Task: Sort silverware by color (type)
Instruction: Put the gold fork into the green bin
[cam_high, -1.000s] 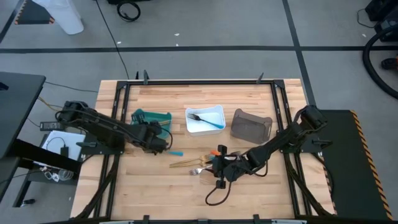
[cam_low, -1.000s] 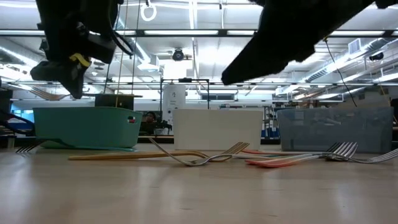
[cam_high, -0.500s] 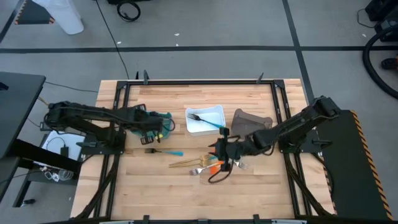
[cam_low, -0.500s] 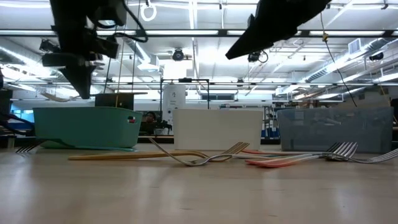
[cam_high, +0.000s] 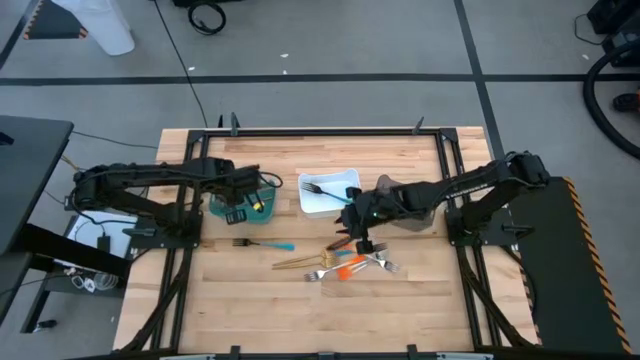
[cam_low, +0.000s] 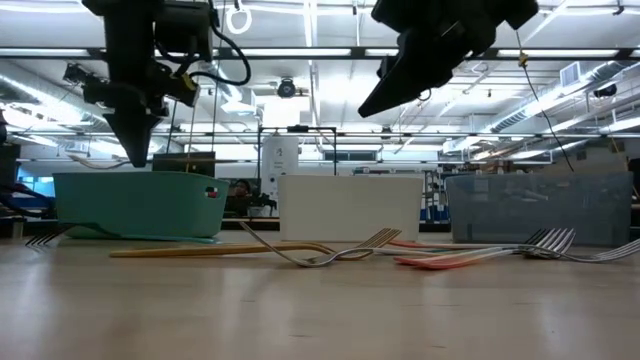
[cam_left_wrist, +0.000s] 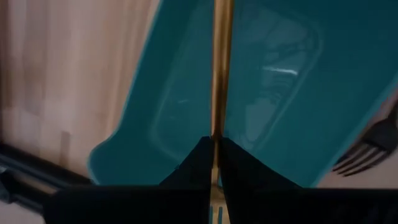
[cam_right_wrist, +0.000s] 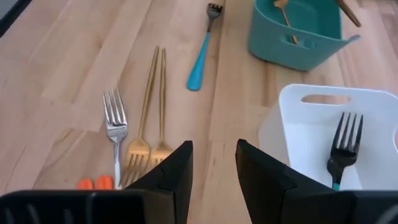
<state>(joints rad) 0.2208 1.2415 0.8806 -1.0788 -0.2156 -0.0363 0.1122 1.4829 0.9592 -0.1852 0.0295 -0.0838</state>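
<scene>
My left gripper (cam_high: 237, 210) points down over the teal bin (cam_high: 228, 188) and is shut on a gold utensil (cam_left_wrist: 219, 74). Another gold piece (cam_right_wrist: 283, 11) lies inside that bin. My right gripper (cam_high: 353, 228) is open and holds nothing, raised just near of the white bin (cam_high: 345, 178), which holds a dark fork with a blue handle (cam_right_wrist: 341, 146). On the table lie a blue-handled fork (cam_high: 262, 243), two gold forks (cam_right_wrist: 155, 93), a silver fork (cam_right_wrist: 115, 118) and orange-handled pieces (cam_high: 350, 266). My left gripper pinches the gold utensil's slim handle (cam_left_wrist: 216, 140) between its two fingers, coming from above and pointing down. The utensil lies about level across the fingertips, lifted clear above the teal bin's floor.
A grey-brown bin (cam_high: 405, 200) stands right of the white bin, under my right arm. In the low view (cam_low: 135, 150) my left gripper hangs above the teal bin's rim (cam_low: 140, 178). Bare wood lies toward the near edge (cam_high: 300, 320). Metal rails frame the table.
My left gripper has held the gold utensil nearly in place over the teal bin. My right gripper has risen from the silverware cluster and drawn toward the far edge, near the white bin.
</scene>
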